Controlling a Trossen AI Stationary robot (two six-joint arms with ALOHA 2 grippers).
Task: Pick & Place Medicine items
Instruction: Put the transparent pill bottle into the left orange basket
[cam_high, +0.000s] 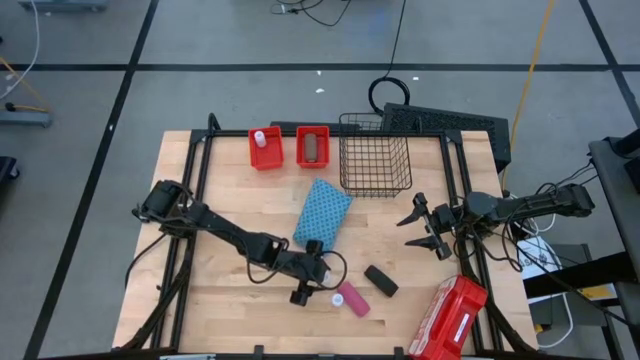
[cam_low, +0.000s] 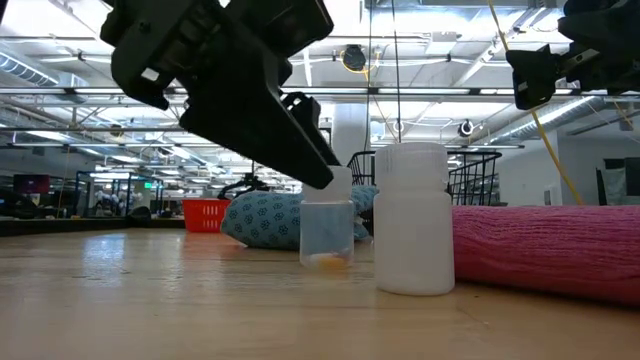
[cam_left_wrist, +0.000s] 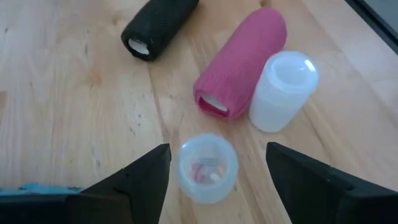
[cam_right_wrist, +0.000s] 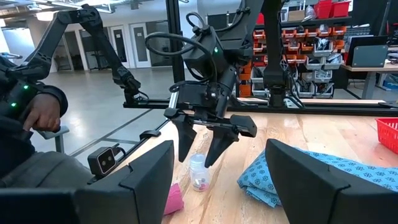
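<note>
The left gripper (cam_left_wrist: 214, 180) is hanging low over the near middle of the table (cam_high: 230, 190), its two fingers (cam_left_wrist: 140, 180) spread wide on either side of one small clear vial (cam_left_wrist: 207, 167) that is standing upright between them, untouched by either finger; the vial is holding a few small pills. Just beside it, one white capped bottle (cam_left_wrist: 283, 90) is standing upright, touching one pink roll (cam_left_wrist: 242, 59) that is lying on its side. One black roll (cam_left_wrist: 158, 26) is lying a little farther off to the right, apart from the pink one.

At the far edge, two red bins (cam_high: 266, 148) are sitting side by side; the left one is holding one white-capped vial (cam_high: 260, 137), the right one a brown oblong item (cam_high: 312, 147). One wire basket (cam_high: 375, 155) is standing to their right, and one blue patterned cloth (cam_high: 322, 213) is lying in the middle. One red case (cam_high: 448, 318) is resting at the near right corner.

The right gripper (cam_high: 425, 228) is waiting at the right side of the table, its fingers wide apart and holding nothing.
</note>
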